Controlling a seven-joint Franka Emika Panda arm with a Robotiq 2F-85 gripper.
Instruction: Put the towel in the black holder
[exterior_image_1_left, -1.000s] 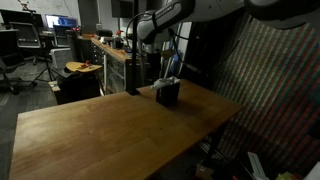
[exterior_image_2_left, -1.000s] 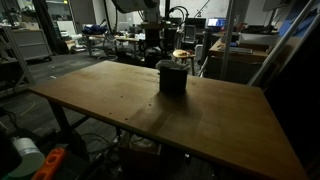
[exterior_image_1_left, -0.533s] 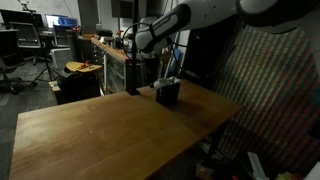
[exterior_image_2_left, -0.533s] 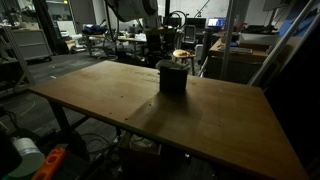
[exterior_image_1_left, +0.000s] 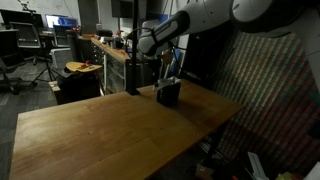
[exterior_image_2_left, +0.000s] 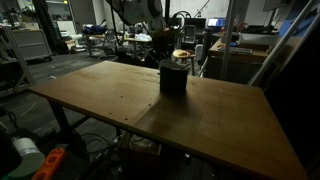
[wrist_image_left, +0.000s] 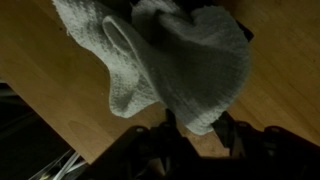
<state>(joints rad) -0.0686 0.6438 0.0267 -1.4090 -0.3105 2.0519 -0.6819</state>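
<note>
Wooden table (exterior_image_1_left: 100, 130), towel (wrist_image_left: 180, 60) bunched upright out of black holder (exterior_image_2_left: 173, 82), gripper (wrist_image_left: 197, 128) at its top, hold unclear

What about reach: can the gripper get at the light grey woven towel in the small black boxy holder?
Probably yes: the gripper hangs directly over the towel bulging from the holder, nothing between them.

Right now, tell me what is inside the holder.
The towel sits bunched in the top of the holder and spills over its rim. It covers the opening, so the holder's inside walls and bottom cannot be seen.
</note>
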